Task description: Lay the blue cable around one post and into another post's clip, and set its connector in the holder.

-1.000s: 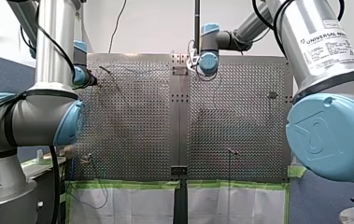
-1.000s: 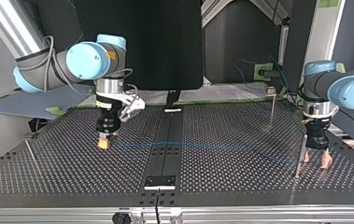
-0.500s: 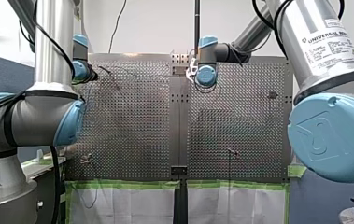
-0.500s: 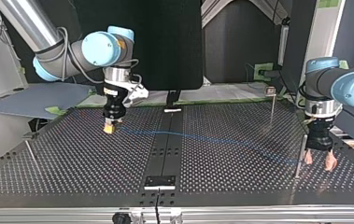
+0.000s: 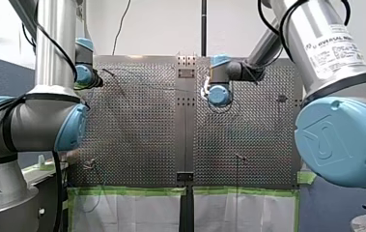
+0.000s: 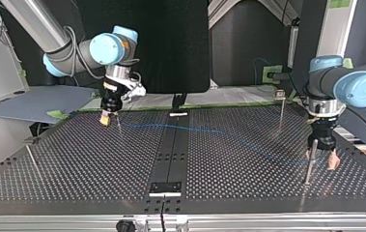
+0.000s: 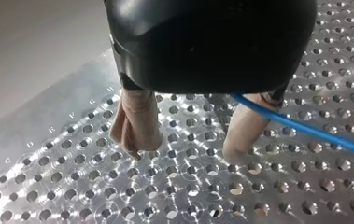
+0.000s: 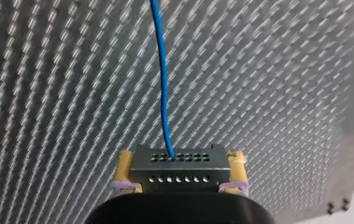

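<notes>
Blue cable (image 6: pixel 204 130): strung low over the desk (image 6: pixel 74 164), from the top view's left across to its right. At the left end, plugged into a black connector (image 8: pixel 180 171) with two rows of small holes. In the right wrist view, leaves the middle of the connector and runs straight ahead over the perforated surface. At the right end, reaches a thin upright post (image 6: pixel 308 169). In the left wrist view, passes close beside one beige finger (image 7: pixel 242 133) and away over the holes; touching it or not, cannot tell.

Right tool (image 8: pixel 180 158): clamped on the connector, with a yellow pad (image 8: pixel 124 168) on each side. In the top view, points down near the desk's far edge.

Left tool (image 7: pixel 188 149): fingers spread, nothing pinched between them, tips just above the desk. In the top view, just beside the post at the cable's right end.

Further out: second post (image 6: pixel 280 113), topped by a small clip (image 6: pixel 280 94), nearer the far edge. Third post (image 6: pixel 32 157), short and leaning, at the top view's left. Small metal plate (image 6: pixel 165 188) on the dark centre strip, by the near edge.
</notes>
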Available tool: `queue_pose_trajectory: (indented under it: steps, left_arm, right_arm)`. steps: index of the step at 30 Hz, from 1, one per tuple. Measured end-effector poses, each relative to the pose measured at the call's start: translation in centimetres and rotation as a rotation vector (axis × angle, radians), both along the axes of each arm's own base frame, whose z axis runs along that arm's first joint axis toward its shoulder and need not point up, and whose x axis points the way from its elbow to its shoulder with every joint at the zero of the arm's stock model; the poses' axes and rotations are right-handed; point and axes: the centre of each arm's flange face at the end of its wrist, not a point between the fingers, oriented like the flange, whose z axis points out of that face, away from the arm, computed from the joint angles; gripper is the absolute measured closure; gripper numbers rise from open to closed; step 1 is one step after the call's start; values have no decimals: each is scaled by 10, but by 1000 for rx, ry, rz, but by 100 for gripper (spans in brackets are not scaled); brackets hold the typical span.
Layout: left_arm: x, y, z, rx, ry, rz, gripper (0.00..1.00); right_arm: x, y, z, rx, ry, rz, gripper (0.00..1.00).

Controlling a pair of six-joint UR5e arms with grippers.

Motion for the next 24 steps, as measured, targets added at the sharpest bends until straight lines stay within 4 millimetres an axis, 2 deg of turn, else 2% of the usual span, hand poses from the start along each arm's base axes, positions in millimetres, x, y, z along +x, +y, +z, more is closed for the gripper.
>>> queue_pose_trajectory:
  steps: [8, 12, 24]
  left_arm:
    - [0, 0, -1, -4, 0, 10, 0]
    - [0, 0, -1, -3, 0, 9, 0]
    - [0, -3, -1, 1, -2, 5, 0]
  right_arm:
    - [-22, -3, -64, 56, -6, -89, 100]
    - [-40, -3, -102, 87, -18, -149, 100]
    - [-98, -9, -192, 172, 12, -210, 100]
